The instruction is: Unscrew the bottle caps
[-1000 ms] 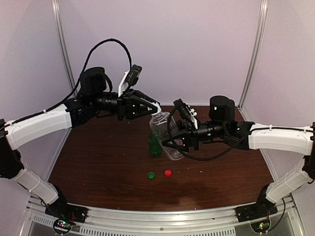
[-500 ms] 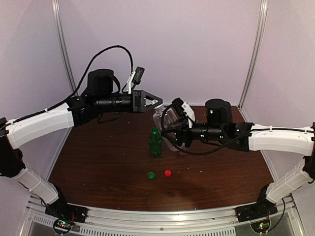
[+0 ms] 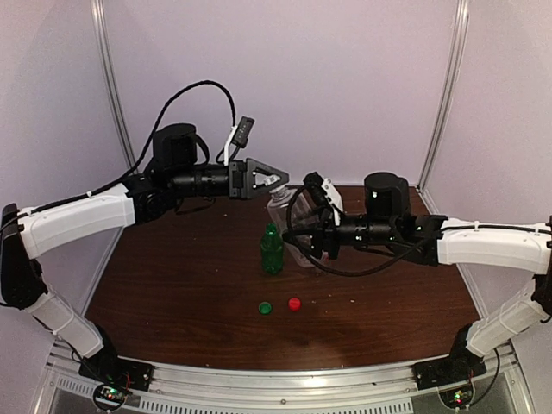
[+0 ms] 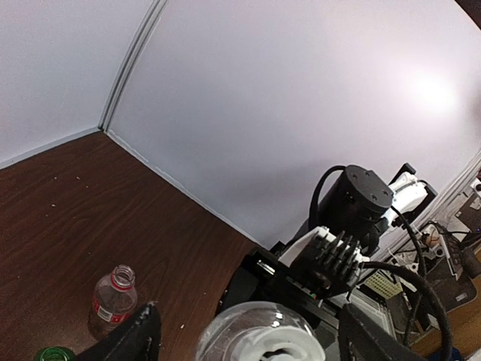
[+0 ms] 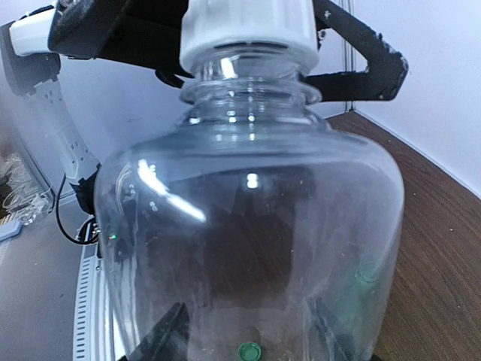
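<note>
Gripping step: right gripper clamped on wide clear bottle, left gripper wide open astride white cap; next needs closing, then twisting.

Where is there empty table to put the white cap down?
Bare wood runs from the green bottle out to the table's left edge, and at the front right of the red cap. The middle is crowded: green bottle, wide clear bottle, and the green cap beside the red one.
</note>
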Available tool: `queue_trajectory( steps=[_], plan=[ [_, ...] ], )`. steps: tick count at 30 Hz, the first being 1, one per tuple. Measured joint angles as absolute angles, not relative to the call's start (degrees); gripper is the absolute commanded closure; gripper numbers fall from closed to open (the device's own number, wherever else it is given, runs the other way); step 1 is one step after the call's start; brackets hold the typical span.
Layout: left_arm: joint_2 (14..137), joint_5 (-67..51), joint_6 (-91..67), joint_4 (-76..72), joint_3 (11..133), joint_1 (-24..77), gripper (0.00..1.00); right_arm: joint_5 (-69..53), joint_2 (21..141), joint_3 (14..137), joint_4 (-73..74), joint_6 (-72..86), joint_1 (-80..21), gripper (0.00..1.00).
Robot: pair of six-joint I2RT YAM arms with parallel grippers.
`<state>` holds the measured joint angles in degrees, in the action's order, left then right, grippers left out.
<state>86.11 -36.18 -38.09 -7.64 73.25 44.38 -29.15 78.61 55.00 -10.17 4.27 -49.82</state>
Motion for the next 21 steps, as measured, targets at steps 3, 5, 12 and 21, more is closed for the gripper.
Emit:
queue_trajectory(
  steps=[3, 5, 12, 21],
  plan=[
    [84.9, -39.1, -36.2, -10.0, 71.0, 43.6, 0.11, -34.0, 78.3, 54.8, -10.3, 4.3, -49.3, 0.46],
    [84.0, -41.6, -34.3, -11.3, 70.0, 43.4, 0.10, -37.7, 78.3, 54.8, -10.8, 4.5, -48.9, 0.46],
    [82.2, -52.3, -29.0, -17.2, 69.1, 43.2, 0.17, -49.5, 78.6, 54.8, -13.0, 6.7, -48.5, 0.46],
    [82.6, -60.5, -27.4, -21.4, 69.0, 43.2, 0.38, -56.7, 80.6, 55.3, -15.5, 10.0, -48.5, 0.46]
  ],
)
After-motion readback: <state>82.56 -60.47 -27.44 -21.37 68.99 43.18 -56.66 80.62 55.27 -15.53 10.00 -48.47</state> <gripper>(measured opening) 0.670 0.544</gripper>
